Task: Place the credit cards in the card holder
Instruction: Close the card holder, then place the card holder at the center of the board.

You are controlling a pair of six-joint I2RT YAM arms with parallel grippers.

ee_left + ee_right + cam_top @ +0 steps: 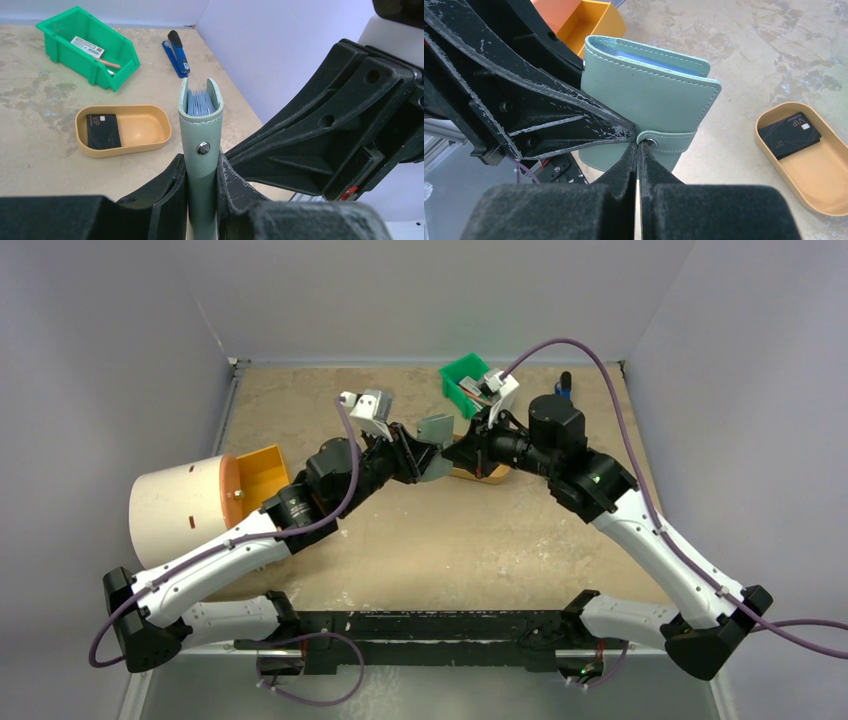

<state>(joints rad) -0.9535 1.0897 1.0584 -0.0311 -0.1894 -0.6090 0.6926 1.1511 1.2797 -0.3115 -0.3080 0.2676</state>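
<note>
Left end effector [201, 175]: clenched on the lower part of the card holder [201, 127], holding it upright above the desk [40, 165]. The holder is folded shut, its spine toward the left wrist camera, with pale blue pockets showing at the top edge.

Right end effector [637, 149]: fingers pressed together, tips meeting at the end of the snap strap [671, 140]. Cannot tell whether any leather is caught between them.

One black credit card [103, 131] lies flat in the tan tray [131, 149] on the desk, well apart from both arms. Green bin [115, 75] and blue stapler [176, 52] sit beyond it.

Judged step: unsnapping the strap so the holder can open. No card is in hand.

Risks:
- Closed tips may slide off the thin strap and the snap stays fastened.
- A hard pull on the strap could twist the holder in the left grasp, or drag it out, since only the lower part is clamped.
- Both arms work tip to tip, so a small misalignment could knock the fingers together.
- The card lies flat against the tray floor, so it will likely be awkward to lift.
</note>
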